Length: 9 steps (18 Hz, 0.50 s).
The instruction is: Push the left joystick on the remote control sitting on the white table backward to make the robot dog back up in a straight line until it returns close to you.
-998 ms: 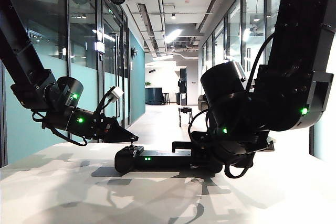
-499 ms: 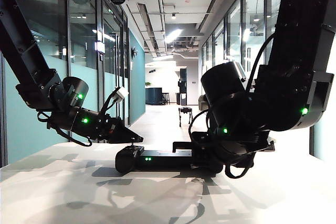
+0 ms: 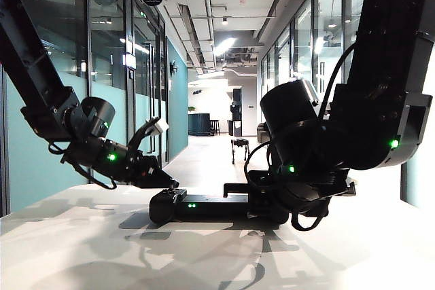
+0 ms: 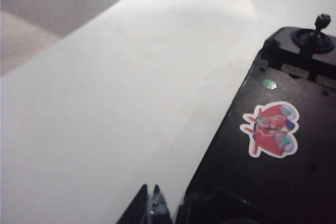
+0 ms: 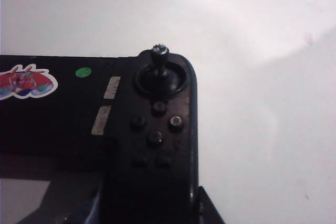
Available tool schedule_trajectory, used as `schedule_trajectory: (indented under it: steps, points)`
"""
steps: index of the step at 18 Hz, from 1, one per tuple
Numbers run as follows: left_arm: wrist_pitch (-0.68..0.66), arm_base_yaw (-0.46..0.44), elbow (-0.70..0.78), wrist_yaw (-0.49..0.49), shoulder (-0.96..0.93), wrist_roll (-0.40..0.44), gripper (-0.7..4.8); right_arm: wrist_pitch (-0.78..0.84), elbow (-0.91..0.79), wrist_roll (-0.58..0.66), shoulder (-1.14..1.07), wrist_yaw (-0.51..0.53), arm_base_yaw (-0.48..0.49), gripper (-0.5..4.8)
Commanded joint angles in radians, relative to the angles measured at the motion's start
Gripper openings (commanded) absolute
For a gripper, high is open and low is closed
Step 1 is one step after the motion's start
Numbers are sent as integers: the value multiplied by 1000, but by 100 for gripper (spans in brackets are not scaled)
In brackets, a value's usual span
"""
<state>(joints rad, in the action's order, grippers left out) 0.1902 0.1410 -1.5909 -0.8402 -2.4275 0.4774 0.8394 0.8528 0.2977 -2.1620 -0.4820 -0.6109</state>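
Plainly, the left gripper (image 3: 170, 183), jaws pressed together and empty, hovers at the remote control's (image 3: 204, 206) nine-o'clock end on the worktop (image 3: 102, 249), while the right gripper (image 5: 149, 208), jaws half-spread, clasps its three-o'clock end; a skewed push would veer the robot dog (image 3: 240, 147) off line

Black remote control (image 5: 105, 129), red white-edged sticker (image 4: 271, 129), green dot (image 5: 83, 72); white table (image 5: 262, 77).

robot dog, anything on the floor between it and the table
Nothing visible: the corridor floor between the robot dog and the white table looks bare, though the remote control, gripped by the right gripper, hides the nearest stretch. The left gripper is at its left end.
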Motion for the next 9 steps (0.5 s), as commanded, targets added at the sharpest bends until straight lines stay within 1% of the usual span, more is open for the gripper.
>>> schedule_trajectory:
  steps: [1, 2, 3, 4, 9]
  points:
    - [-59, 2, -18, -14, 19, 59, -6, 7, 3, -6, 5, -14, 0, 144]
    - [-126, 2, -37, -19, 19, 124, -6, 6, 3, -6, 5, -14, 0, 144]
    - [-180, 2, -56, -19, 19, 166, -6, 6, 3, -6, 5, -14, 0, 144]
    - [-211, 2, -73, -19, 19, 185, -6, 6, 3, -6, 5, -14, 0, 144]
    - [-243, 5, -84, -67, 15, 212, -6, 6, 3, -6, 5, -14, 0, 144]
